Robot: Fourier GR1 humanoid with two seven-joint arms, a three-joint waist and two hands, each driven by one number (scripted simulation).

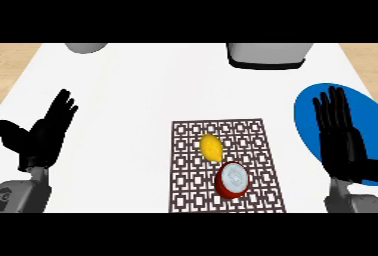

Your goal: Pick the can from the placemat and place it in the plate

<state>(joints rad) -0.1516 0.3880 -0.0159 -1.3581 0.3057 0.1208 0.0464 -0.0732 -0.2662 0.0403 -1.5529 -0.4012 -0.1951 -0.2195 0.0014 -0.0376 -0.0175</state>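
Right hand (345, 145): fingers straight and close together, pointing away from the robot, holding nothing. Its palm and fingers lie over the near-left part of the blue plate (310, 107), which shows as a tall oval at the counter's right side. Grey forearm enters from the lower right corner.

Left hand (44, 135): fingers straight, slightly fanned, tilted toward upper right; thumb spread out to the left. Holds nothing. It sits at the left side of the white counter (148, 85), well apart from everything on the mat. Grey forearm below it at the lower left.

Can (232, 180): red wall, silver-white top seen from above, upright. It stands on the placemat (193, 170), in the mat's near-right part, untouched by either hand. Well apart from the plate, with bare counter between mat edge and plate rim.

Placemat: dark brown lattice pattern, rectangular, centre of the counter toward the near edge.

Lemon (211, 147): yellow, on the mat, just beyond and left of the can; cannot tell if the 2 touch.

Far edge: 1 grey rounded object (86, 47) at upper left, cut by the view; 1 light grey container with dark base (266, 55) at upper right of centre.
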